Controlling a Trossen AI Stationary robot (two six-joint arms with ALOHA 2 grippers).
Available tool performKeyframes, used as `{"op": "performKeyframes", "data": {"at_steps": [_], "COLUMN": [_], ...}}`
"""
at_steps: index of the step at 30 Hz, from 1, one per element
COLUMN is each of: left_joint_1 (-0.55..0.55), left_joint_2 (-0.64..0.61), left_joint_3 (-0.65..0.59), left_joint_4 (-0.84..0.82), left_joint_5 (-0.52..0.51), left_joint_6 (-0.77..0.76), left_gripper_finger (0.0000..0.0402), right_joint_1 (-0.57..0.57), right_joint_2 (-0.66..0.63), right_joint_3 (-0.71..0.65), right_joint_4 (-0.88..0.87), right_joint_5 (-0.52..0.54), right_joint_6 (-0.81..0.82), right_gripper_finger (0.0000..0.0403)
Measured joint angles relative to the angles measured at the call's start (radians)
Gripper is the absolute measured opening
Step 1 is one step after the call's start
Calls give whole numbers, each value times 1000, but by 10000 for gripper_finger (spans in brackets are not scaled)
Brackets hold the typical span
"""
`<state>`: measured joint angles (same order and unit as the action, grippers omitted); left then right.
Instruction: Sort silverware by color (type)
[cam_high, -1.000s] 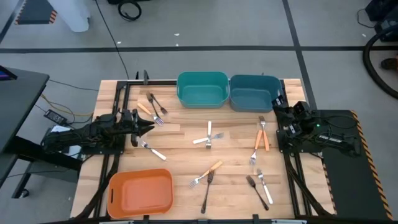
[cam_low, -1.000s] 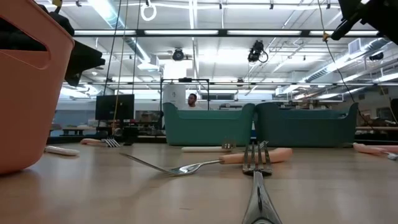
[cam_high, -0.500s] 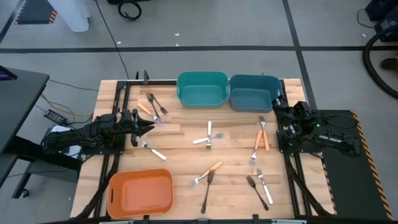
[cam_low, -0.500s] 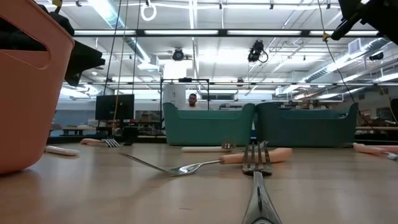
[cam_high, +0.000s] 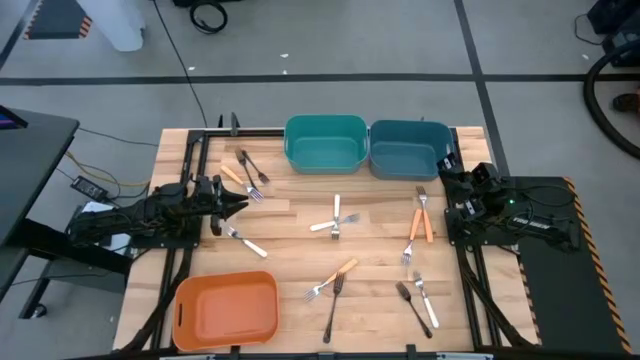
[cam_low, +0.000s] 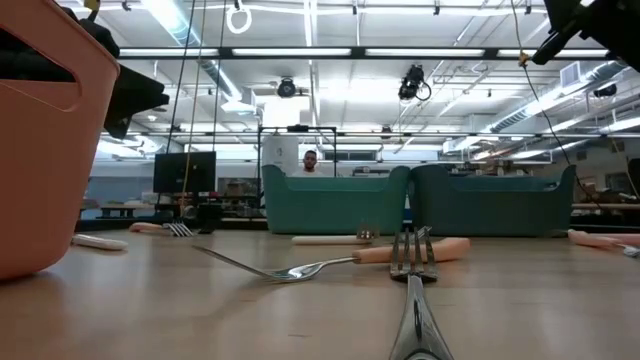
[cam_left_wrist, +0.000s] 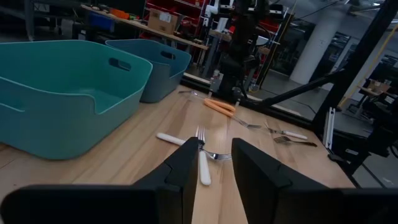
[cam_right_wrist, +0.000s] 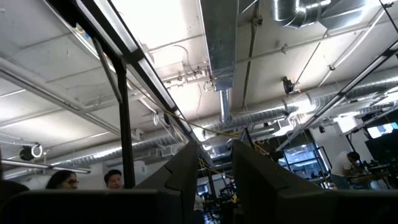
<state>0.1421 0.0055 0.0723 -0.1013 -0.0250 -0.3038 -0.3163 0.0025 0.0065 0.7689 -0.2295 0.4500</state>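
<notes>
Both dark arms sit folded low at the bench edges. The left arm lies stretched along the left side, its tool (cam_high: 238, 203) level over the wood and aimed across the bench, fingers (cam_left_wrist: 255, 171) slightly parted with nothing between them. The right arm is tucked at the right edge; its tool (cam_high: 447, 179) is tilted up toward the ceiling, narrowly parted and empty too. The slim forks lie scattered on the pale wooden bench (cam_high: 290, 235): a white-handled fork (cam_high: 241, 240) just beside the left tool, lying diagonally; two white-handled forks crossed (cam_high: 335, 220) mid-bench; a pair of orange-handled forks (cam_high: 423, 218) lying lengthwise near the right arm; a black fork (cam_high: 333, 307) at the front, tines pointing away from the front edge. Two teal plastic bins (cam_high: 325, 144) stand at the back, an orange plastic bin (cam_high: 226, 309) front left.
</notes>
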Motion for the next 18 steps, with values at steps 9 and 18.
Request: {"op": "performKeyframes", "data": {"at_steps": [9, 18], "left_joint_1": [0, 0], "left_joint_2": [0, 0], "left_joint_3": [0, 0], "left_joint_4": [0, 0], "left_joint_5": [0, 0], "left_joint_6": [0, 0], "left_gripper_finger": [107, 107], "right_joint_1": [0, 0], "right_joint_2": [0, 0], "right_joint_3": [0, 0], "right_joint_4": [0, 18], "right_joint_5": [0, 74], "right_joint_6": [0, -8], "right_gripper_finger": [106, 106]}}
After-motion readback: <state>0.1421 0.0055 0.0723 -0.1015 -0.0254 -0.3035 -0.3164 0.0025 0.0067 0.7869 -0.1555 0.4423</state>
